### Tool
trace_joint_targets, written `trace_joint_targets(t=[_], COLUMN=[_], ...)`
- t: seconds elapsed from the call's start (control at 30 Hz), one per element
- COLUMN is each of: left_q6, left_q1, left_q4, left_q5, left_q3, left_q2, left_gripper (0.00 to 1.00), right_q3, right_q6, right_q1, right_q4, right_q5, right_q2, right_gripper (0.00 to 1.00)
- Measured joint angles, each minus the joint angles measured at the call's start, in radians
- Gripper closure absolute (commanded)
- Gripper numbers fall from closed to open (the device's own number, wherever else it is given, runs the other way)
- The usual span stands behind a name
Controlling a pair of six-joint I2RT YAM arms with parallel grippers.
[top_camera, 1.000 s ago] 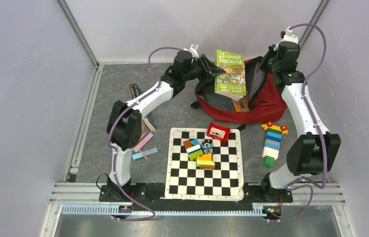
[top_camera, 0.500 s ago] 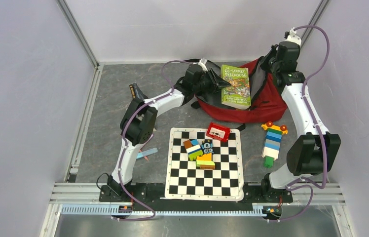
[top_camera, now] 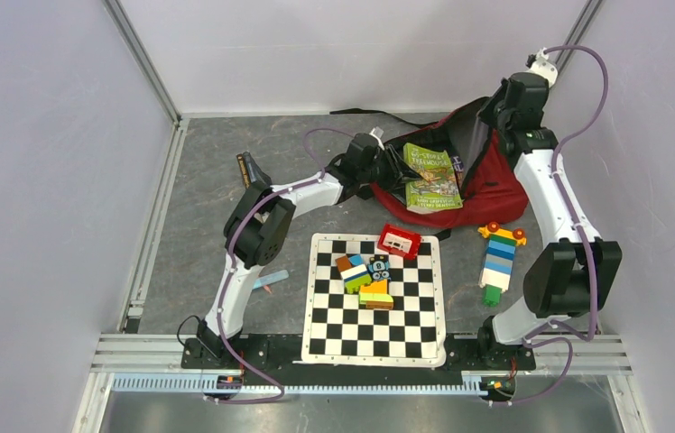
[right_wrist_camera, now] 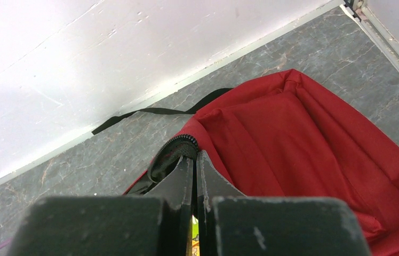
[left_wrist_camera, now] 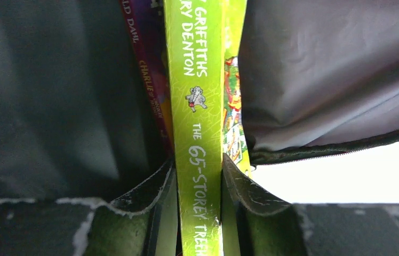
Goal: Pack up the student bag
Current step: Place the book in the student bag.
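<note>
The student bag (top_camera: pixel 496 191) lies at the far right. Our left gripper (left_wrist_camera: pixel 195 181), half closed on the spine of the green book (top_camera: pixel 431 177), has lowered it from above the opening into the bag, beside a purple book (left_wrist_camera: pixel 146 69); we judge it ready for release. Our right gripper (right_wrist_camera: pixel 193 160) stays pinched shut on the zipper rim (right_wrist_camera: pixel 178 143), holding the mouth open.

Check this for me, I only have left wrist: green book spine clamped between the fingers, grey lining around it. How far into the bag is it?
Observer: Top view shows the green book partly inside the student bag, most of its cover visible in the opening.
Operator: What holds the opening up?
Observer: The right gripper, shut on the zipper edge.
Operator: Anything left outside?
Observer: Toy blocks on the chessboard, a red toy box at its far edge.
</note>
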Motion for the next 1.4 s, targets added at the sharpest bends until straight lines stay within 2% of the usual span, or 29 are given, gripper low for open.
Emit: trace_joint_targets(t=[0.23, 0.53, 0.73, 0.97, 1.07, 1.17, 1.23, 1.3, 1.4], left_q6=[0.0, -0.023, -0.063, -0.086, -0.087, -0.086, -0.088, -0.09, -0.09], left_q1=[-0.001, -0.006, -0.013, -0.03, -0.043, -0.06, -0.07, -0.077, -0.085], left_q4=[-0.023, -0.071, -0.094, -0.103, -0.173, -0.286, -0.336, -0.37, -0.409], left_q5=[-0.015, -0.091, -0.136, -0.179, -0.205, -0.233, -0.236, -0.233, -0.23], left_q3=[0.032, 0.266, 0.364, 0.426, 0.504, 0.599, 0.62, 0.622, 0.622], left_q2=[0.013, 0.162, 0.259, 0.299, 0.331, 0.369, 0.377, 0.377, 0.377], left_gripper=[0.98, 0.98, 0.98, 0.98, 0.97, 0.9, 0.8, 0.75, 0.6], right_q3=[0.003, -0.111, -0.116, -0.114, -0.094, -0.069, -0.064, -0.064, -0.064], right_q6=[0.011, 0.021, 0.027, 0.027, 0.027, 0.027, 0.027, 0.027, 0.027], right_q1=[0.0, 0.004, 0.056, 0.14, 0.158, 0.166, 0.167, 0.168, 0.169], right_q4=[0.021, 0.071, 0.072, 0.071, 0.061, 0.061, 0.061, 0.061, 0.061], right_q5=[-0.016, -0.057, -0.069, -0.085, -0.085, -0.084, -0.084, -0.084, -0.083], right_q2=[0.015, -0.062, -0.077, -0.077, -0.07, -0.058, -0.054, -0.051, -0.047], right_gripper=[1.0, 1.0, 1.0, 1.0, 1.0, 1.0, 1.0, 1.0, 1.0])
